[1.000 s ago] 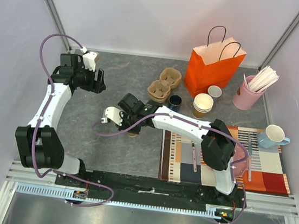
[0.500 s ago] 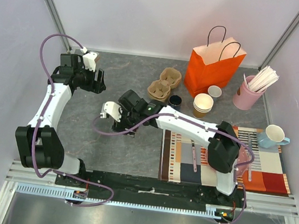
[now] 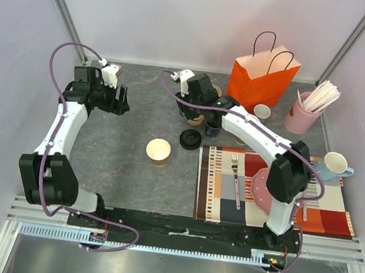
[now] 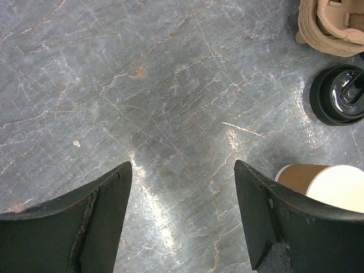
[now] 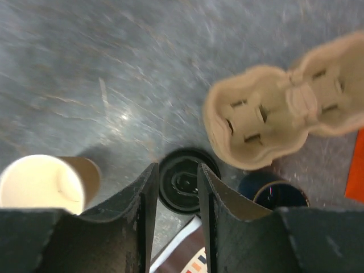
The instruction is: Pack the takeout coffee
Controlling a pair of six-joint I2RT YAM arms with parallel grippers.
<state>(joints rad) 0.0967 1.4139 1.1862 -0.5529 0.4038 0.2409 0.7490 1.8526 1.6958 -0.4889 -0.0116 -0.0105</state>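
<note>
top view: left gripper [image 3: 121, 97] sat upper left of frame, over grey stone-look table [image 3: 138, 121]. its wrist view: fingers spread wide, nothing betw. them, only tabletop below.

right arm extended to top centre of frame. right gripper [image 5: 177, 170] hung by the pulp cup carrier [image 5: 273, 119]. its wrist view: fingers only a little apart, narrow gap, nothing gripped – black lid [image 3: 189, 139] showed thru the gap, lying on the table below.

kraft cup [image 3: 158, 151] stood upright near centre of top view, down & left of the lid, apart from it. mouth open, cream inside showing, lid not on it. neither gripper touched cup or lid.

lid lay flat just below the carrier, near upper left corner of striped placemat [image 3: 221, 201]. small dark cup [image 3: 212, 127] just right of & above lid, beside carrier – contents couldn't be made out.

orange paper bag [image 3: 259, 82] upright, top right of centre, handles up, well apart fr. kraft cup.

right wrist view blurred.
</note>
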